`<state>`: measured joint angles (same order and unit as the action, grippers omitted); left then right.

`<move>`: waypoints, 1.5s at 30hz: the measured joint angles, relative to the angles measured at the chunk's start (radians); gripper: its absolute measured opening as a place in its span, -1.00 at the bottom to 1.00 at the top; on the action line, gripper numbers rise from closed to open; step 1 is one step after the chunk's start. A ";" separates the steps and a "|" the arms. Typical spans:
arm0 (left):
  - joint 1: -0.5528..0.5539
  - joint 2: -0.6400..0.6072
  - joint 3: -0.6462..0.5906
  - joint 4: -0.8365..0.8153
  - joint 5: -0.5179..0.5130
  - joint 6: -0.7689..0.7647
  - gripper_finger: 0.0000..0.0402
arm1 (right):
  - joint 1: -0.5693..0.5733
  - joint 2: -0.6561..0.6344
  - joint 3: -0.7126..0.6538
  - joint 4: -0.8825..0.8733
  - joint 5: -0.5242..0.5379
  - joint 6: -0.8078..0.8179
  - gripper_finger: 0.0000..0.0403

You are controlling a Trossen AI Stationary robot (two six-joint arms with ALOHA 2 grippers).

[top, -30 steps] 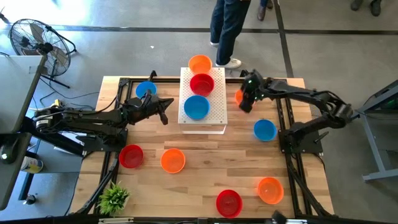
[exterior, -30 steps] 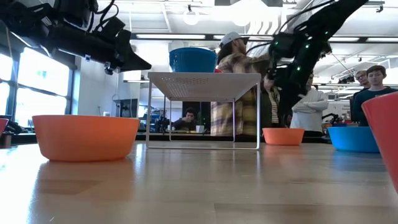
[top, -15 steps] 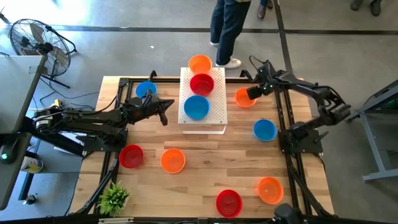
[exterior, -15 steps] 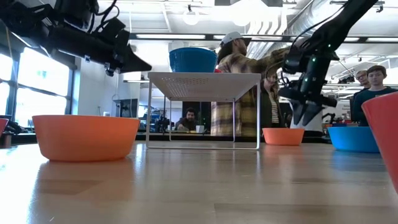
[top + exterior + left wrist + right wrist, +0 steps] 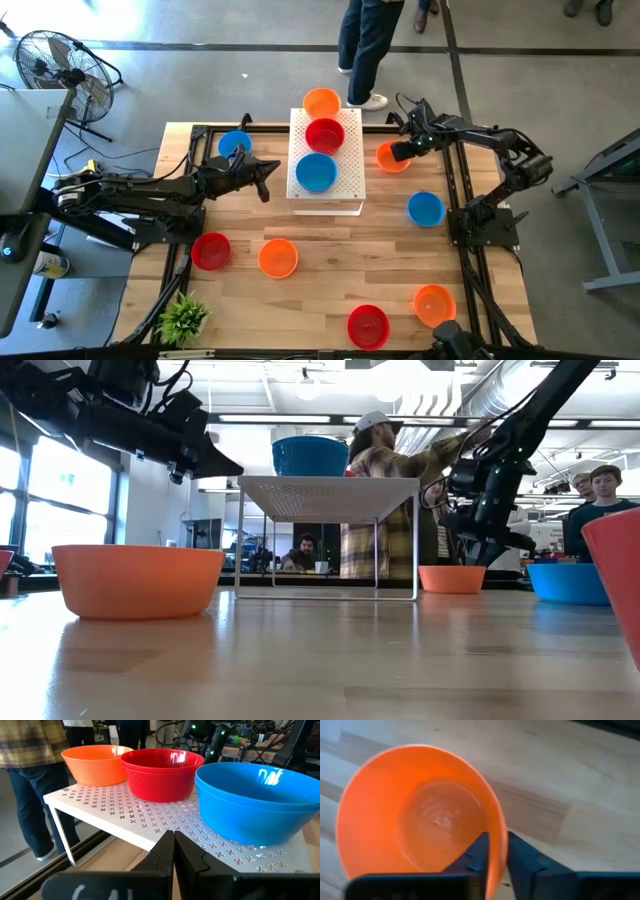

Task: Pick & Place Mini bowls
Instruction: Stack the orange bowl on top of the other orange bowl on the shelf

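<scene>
An orange mini bowl [image 5: 387, 157] sits on the table right of the white perforated platform [image 5: 350, 185]. My right gripper [image 5: 399, 152] is shut on its rim. The platform carries an orange bowl [image 5: 321, 102], a red bowl [image 5: 325, 135] and a blue bowl [image 5: 316, 172]. My left gripper [image 5: 268, 180] hovers shut, level, just left of the platform, touching nothing. In the left wrist view its fingers [image 5: 174, 852] point at the platform's edge. My right gripper pinches the orange bowl's rim [image 5: 499, 851] with one finger [image 5: 479, 854] inside the bowl and the other outside. The fingers come steeply from above. The bowl stands upright with its base [image 5: 452, 585] on the table.
Loose bowls lie around: blue [image 5: 235, 144], red [image 5: 211, 251], orange [image 5: 278, 257], red [image 5: 368, 326], orange [image 5: 434, 305], blue [image 5: 426, 209]. A small green plant [image 5: 183, 318] stands at the near left corner. A person [image 5: 365, 50] stands beyond the far edge.
My right gripper has swung a little toward the far edge, rolled about its own line and sunk onto the orange bowl's rim. Its fingers stand closer together than half a second ago. The bowl has stayed where it was.
</scene>
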<state>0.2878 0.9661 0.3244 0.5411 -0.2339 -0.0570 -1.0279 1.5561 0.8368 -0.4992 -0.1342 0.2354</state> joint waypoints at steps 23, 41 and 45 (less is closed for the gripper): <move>0.000 0.000 0.000 0.002 0.042 -0.008 -1.00 | 0.002 -0.142 0.146 -0.288 -0.018 -0.017 -0.76; 0.000 0.000 -0.001 0.013 0.042 -0.019 -1.00 | 0.005 -0.093 -0.050 -0.044 -0.018 0.075 -0.34; 0.000 0.000 -0.001 0.011 0.042 -0.019 -1.00 | 0.031 -0.044 -0.042 -0.020 0.005 0.075 -0.34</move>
<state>0.2878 0.9661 0.3237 0.5517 -0.1921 -0.0757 -0.9971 1.5120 0.7946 -0.5196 -0.1291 0.3103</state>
